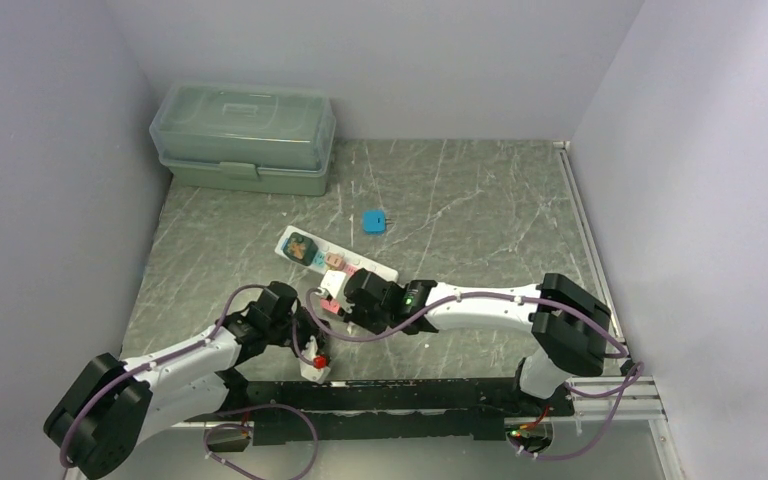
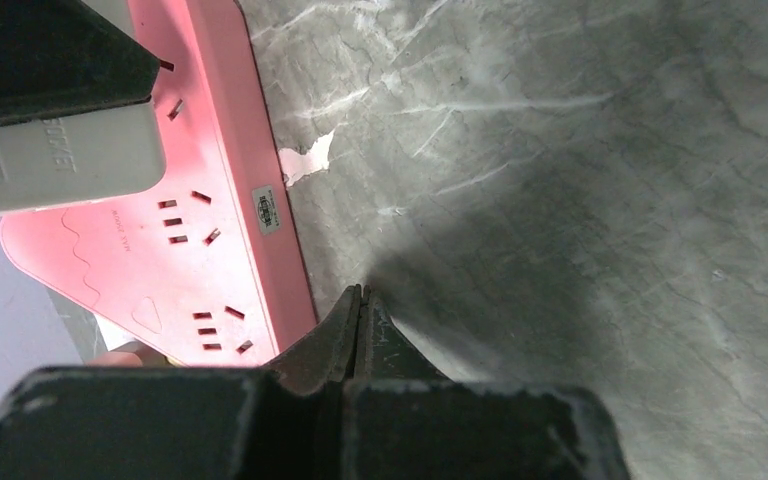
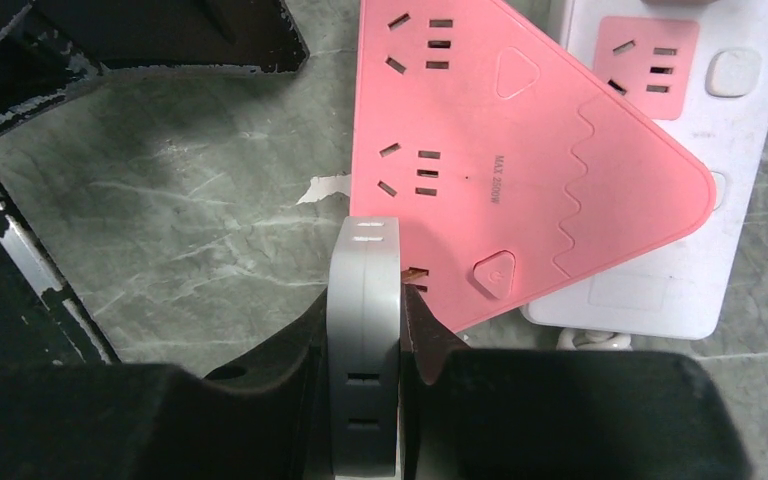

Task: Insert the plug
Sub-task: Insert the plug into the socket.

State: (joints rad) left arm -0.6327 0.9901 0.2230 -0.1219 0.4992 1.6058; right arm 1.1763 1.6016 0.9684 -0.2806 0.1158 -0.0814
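A grey plug (image 3: 365, 255) is clamped between the fingers of my right gripper (image 3: 365, 312), and its brass prongs (image 3: 415, 272) point at the near corner of the pink triangular power strip (image 3: 520, 150). The plug hangs just over that corner. In the left wrist view the same grey plug (image 2: 60, 155) sits above the pink strip (image 2: 200, 230). My left gripper (image 2: 362, 300) is shut on nothing, just off the strip's long edge, low over the table. From above, the right gripper (image 1: 358, 293) and left gripper (image 1: 305, 323) meet at the pink strip (image 1: 328, 292).
A white power strip (image 3: 700, 160) lies under and beyond the pink one, with plugs seated in it (image 1: 305, 246). A small blue plug (image 1: 372, 221) lies further back. A green lidded box (image 1: 245, 135) stands at the back left. A scuff mark (image 2: 305, 160) shows beside the pink strip.
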